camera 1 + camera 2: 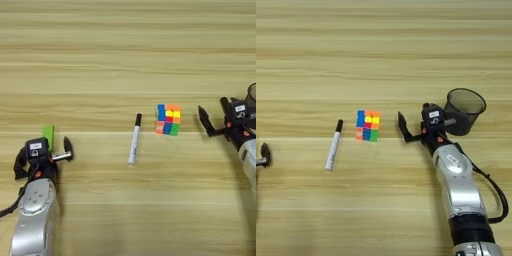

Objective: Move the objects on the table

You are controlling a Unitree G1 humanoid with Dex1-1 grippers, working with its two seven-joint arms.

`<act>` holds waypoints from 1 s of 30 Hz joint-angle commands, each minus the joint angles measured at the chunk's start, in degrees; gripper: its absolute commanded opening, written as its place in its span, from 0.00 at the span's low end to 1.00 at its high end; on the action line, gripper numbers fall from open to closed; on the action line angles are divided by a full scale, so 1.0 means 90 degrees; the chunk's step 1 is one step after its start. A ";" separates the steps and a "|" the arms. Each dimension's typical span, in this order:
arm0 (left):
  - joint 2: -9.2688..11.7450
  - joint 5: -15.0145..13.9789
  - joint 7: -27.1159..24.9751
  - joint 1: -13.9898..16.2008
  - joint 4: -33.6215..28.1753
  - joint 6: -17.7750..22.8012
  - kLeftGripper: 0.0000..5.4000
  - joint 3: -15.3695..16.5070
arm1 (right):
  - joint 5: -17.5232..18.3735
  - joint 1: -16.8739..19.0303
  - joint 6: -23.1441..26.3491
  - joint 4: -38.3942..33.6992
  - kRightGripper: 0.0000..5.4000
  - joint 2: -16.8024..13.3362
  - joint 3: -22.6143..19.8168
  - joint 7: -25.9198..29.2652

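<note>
While the right gripper (pixel 413 127) is gaping beside the puzzle cube (pixel 367 125), I am keeping that gripper still.

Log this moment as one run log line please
right gripper open beside puzzle cube | left gripper by green block | white marker untouched

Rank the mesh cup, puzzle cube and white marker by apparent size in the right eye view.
1. Black mesh cup, largest.
2. Puzzle cube.
3. White marker: longer than the cube but far slimmer, so these two are close.
</note>
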 commanded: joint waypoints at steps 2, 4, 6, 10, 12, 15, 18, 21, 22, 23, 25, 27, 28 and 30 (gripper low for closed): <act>0.0021 -0.0017 0.0026 0.0073 0.0296 0.0197 0.95 0.0105 | -0.0016 -0.0108 0.0030 -0.0054 1.00 0.0016 0.0020 -0.0019; 0.0017 -0.0035 0.0025 0.0074 0.0321 0.0205 0.93 0.0126 | -0.0016 -0.0108 0.0027 -0.0052 1.00 0.0017 0.0020 -0.0021; 0.0018 -0.0056 0.0019 0.0074 0.0329 0.0205 0.89 0.0132 | -0.0016 -0.0107 0.0025 -0.0052 1.00 0.0017 0.0019 -0.0022; 0.0024 -0.0083 -0.0004 0.0077 0.0333 0.0185 0.81 0.0126 | -0.0012 -0.0110 0.0027 -0.0055 1.00 0.0012 0.0015 -0.0018; 0.0030 -0.0084 -0.0019 0.0082 0.0331 0.0175 0.78 0.0116 | -0.0012 -0.0109 0.0028 -0.0058 1.00 0.0012 0.0015 -0.0018; 0.0045 -0.0066 -0.0045 0.0094 0.0329 0.0178 0.72 0.0087 | -0.0013 -0.0106 0.0032 -0.0068 1.00 0.0014 0.0017 -0.0021; 0.0049 -0.0056 -0.0067 0.0100 0.0323 0.0174 0.68 0.0071 | -0.0014 -0.0103 0.0032 -0.0072 1.00 0.0015 0.0019 -0.0021; 0.0049 -0.0045 -0.0085 0.0106 0.0315 0.0157 0.63 0.0052 | -0.0013 -0.0104 0.0034 -0.0073 1.00 0.0015 0.0018 -0.0022; 0.0051 -0.0041 -0.0092 0.0110 0.0309 0.0154 0.62 0.0041 | -0.0012 -0.0104 0.0035 -0.0073 1.00 0.0015 0.0017 -0.0022; 0.0052 -0.0037 -0.0097 0.0114 0.0302 0.0152 0.61 0.0032 | -0.0011 -0.0103 0.0036 -0.0075 1.00 0.0014 0.0016 -0.0021; 0.0054 -0.0033 -0.0102 0.0118 0.0295 0.0149 0.57 0.0022 | -0.0010 -0.0101 0.0038 -0.0079 1.00 0.0013 0.0015 -0.0020; 0.0056 -0.0035 -0.0103 0.0120 0.0294 0.0146 0.55 0.0016 | -0.0009 -0.0100 0.0039 -0.0081 1.00 0.0013 0.0014 -0.0021; 0.0059 -0.0036 -0.0102 0.0120 0.0295 0.0145 0.52 0.0013 | -0.0009 -0.0100 0.0039 -0.0081 1.00 0.0012 0.0014 -0.0020; 0.0063 -0.0038 -0.0099 0.0120 0.0297 0.0142 0.49 0.0008 | -0.0008 -0.0101 0.0039 -0.0082 1.00 0.0011 0.0013 -0.0019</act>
